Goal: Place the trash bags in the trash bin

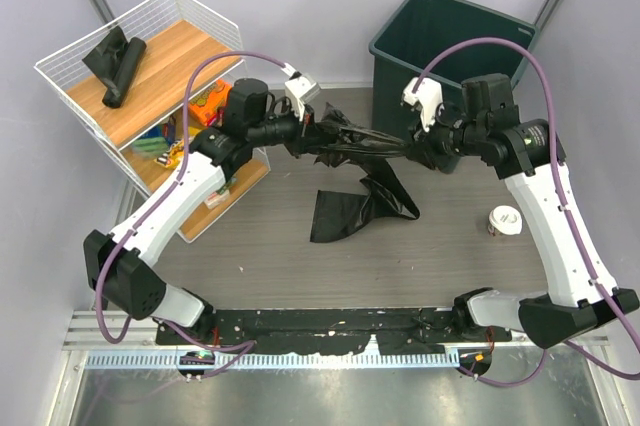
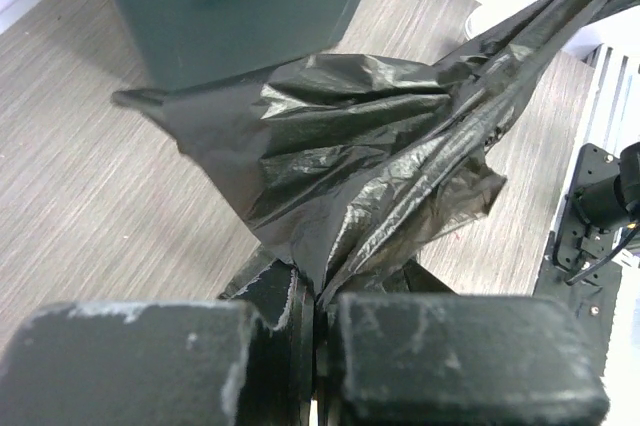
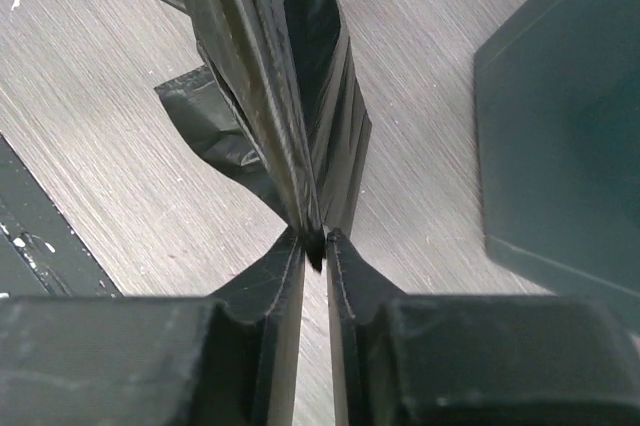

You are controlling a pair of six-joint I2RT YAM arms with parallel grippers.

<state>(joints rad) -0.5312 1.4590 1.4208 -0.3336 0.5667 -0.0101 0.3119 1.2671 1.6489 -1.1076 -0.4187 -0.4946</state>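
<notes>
Two tools pinch one trash bag (image 1: 362,146): left tool (image 1: 322,126) and right tool (image 1: 418,151) hold it taut left-to-right, mid-frame above the counter (image 1: 260,256). The trash bin (image 1: 395,81) stands upper right, nearest the right tool.

Overhead camera at 6 o'clock faces 12; close-in wrist cameras share the trash bag (image 1: 362,145) and trash bin (image 1: 450,36).

One glossy black crinkled plastic trash bag (image 1: 365,144) stretched taut above desk (image 1: 300,256), near upright dark green square plastic bin (image 1: 400,81); bag's lower part hangs beneath.
</notes>
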